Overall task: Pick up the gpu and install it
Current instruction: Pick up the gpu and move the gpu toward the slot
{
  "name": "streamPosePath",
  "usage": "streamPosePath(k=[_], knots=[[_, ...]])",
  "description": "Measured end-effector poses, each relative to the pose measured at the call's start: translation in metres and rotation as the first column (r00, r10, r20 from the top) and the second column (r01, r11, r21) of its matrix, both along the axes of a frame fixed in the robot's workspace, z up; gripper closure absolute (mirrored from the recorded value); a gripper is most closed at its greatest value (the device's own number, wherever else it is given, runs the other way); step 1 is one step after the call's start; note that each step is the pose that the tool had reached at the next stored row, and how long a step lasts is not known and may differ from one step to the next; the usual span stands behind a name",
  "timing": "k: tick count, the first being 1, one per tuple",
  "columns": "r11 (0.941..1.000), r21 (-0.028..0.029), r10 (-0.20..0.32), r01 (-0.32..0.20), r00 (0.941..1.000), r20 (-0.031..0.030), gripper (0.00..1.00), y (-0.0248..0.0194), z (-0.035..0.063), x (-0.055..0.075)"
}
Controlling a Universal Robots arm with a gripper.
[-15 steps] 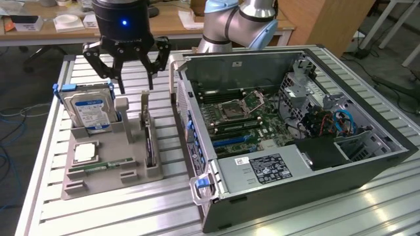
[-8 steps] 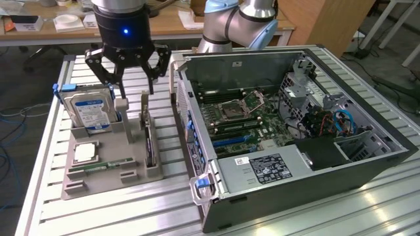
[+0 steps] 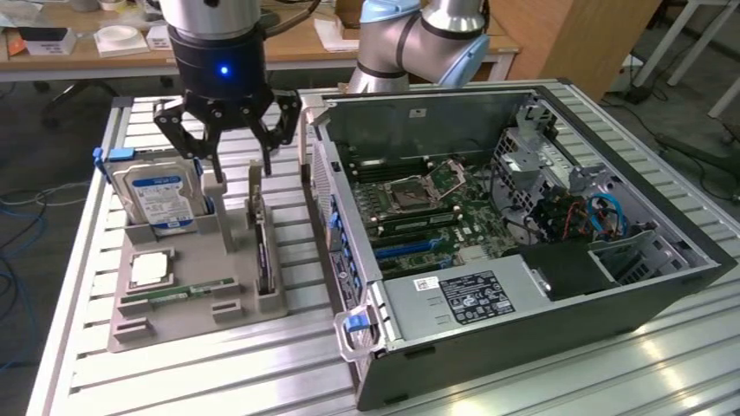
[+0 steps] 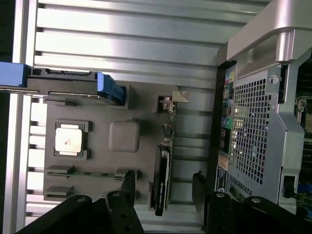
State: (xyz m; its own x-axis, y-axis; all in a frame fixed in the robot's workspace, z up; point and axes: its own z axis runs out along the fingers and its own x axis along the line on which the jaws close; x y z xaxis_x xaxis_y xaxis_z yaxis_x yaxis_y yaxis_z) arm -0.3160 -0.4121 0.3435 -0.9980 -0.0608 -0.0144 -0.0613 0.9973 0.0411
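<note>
The gpu is a thin dark card standing on its edge in a slot of the grey holder tray, left of the open computer case. My gripper hangs open just above the card's middle, touching nothing. In the wrist view the gpu appears edge-on, with its silvery bracket at one end. My two black fingers straddle the card with a gap on each side.
The holder tray also carries a hard drive with a blue label, a processor chip and a green memory stick. The case's motherboard lies exposed. A slatted metal table supports everything.
</note>
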Motion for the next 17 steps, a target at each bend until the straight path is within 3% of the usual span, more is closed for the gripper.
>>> streamPosePath(k=[17], knots=[[1.0000, -0.0016, 0.000, 0.000, 1.0000, -0.0001, 0.41, -0.0020, -0.0160, 0.000]])
